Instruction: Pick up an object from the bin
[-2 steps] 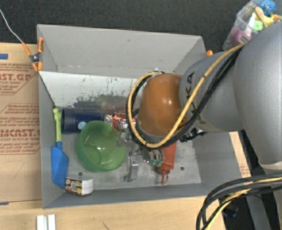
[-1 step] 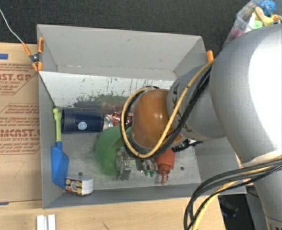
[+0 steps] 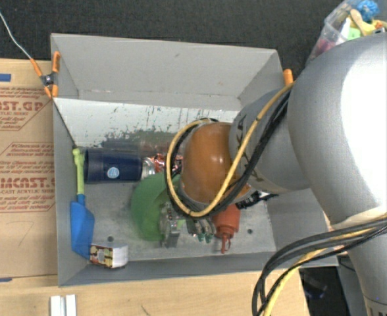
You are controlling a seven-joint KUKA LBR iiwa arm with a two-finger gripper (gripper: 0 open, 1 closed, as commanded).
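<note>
This looks like a robotics lab. A big grey arm point(image 3: 341, 117) with yellow and black cables point(image 3: 253, 151) reaches into a metal bin point(image 3: 160, 64) of odd things, such as a blue cylinder point(image 3: 112, 166), on a wooden table point(image 3: 180, 298).

One cam, overhead w/ slight tilt – close on bin point(image 3: 160, 68).

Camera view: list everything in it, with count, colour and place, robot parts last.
bin: one, grey metal, centre.
cylinder: one, dark blue, on its side, back left.
brush-like tool: one, blue with yellow-green handle, left wall.
small packet: one, white, red and yellow, front left corner.
round thing: one, green, mid-floor.
bottle-like thing: one, red-orange, front, right of centre.
gripper: one, dark, at the round thing's right edge.
arm: one, grey with orange cover, from the right.
</note>
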